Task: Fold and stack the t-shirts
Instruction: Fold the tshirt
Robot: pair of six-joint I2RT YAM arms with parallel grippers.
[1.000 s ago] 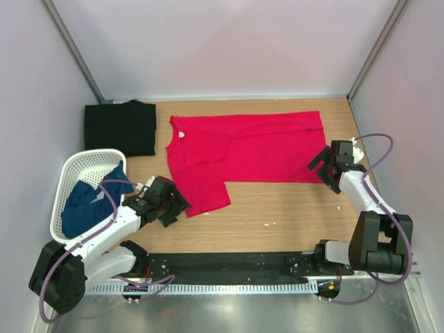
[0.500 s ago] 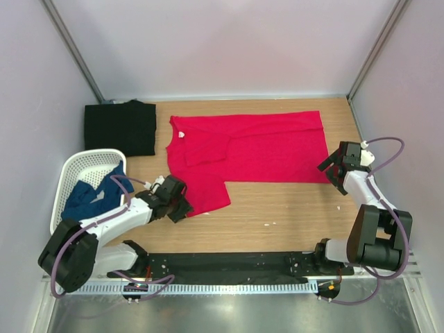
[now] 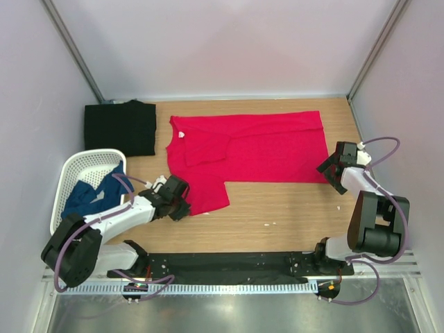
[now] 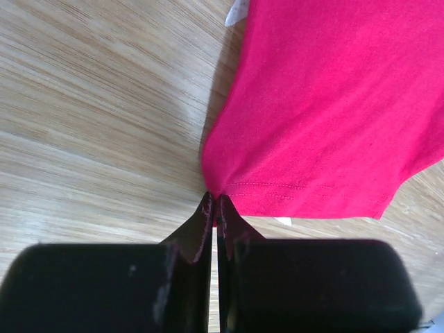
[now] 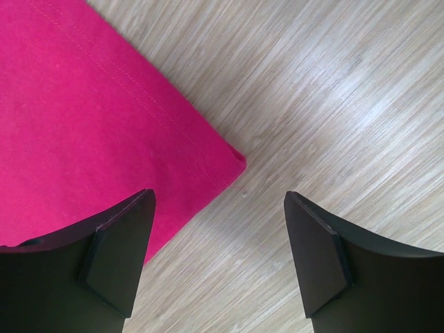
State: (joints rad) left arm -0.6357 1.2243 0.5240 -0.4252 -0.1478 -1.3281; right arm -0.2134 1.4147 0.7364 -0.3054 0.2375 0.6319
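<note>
Red t-shirt (image 3: 263,146): its near-left corner is being pinched by the left gripper (image 4: 214,208), whose jaws are pressing flat together on the stitched edge, the cloth puckering slightly at the tips in the left wrist view. From that corner the fabric is running up and to the right, lying flat on the wooden table (image 3: 277,208). The right gripper (image 5: 218,197) is standing with its jaws spread wide at the garment's near-right corner, holding nothing; one finger is hanging over the red cloth, the other over bare wood, and the corner is showing between them. Whether the fingers are touching the surface cannot be told. Seen from above, the garment is lying spread across the middle of the table, neck end to the left with a white neck label (image 3: 182,134) showing, one sleeve lying folded over the body, and a lower flap reaching toward the near edge at the left. Black t-shirt (image 3: 120,128): lying folded in a rough square at the far-left corner of the table, apart from the red one. Dark blue t-shirt (image 3: 87,198): lying crumpled inside a white mesh basket (image 3: 76,166) at the left edge, beside the left arm.
</note>
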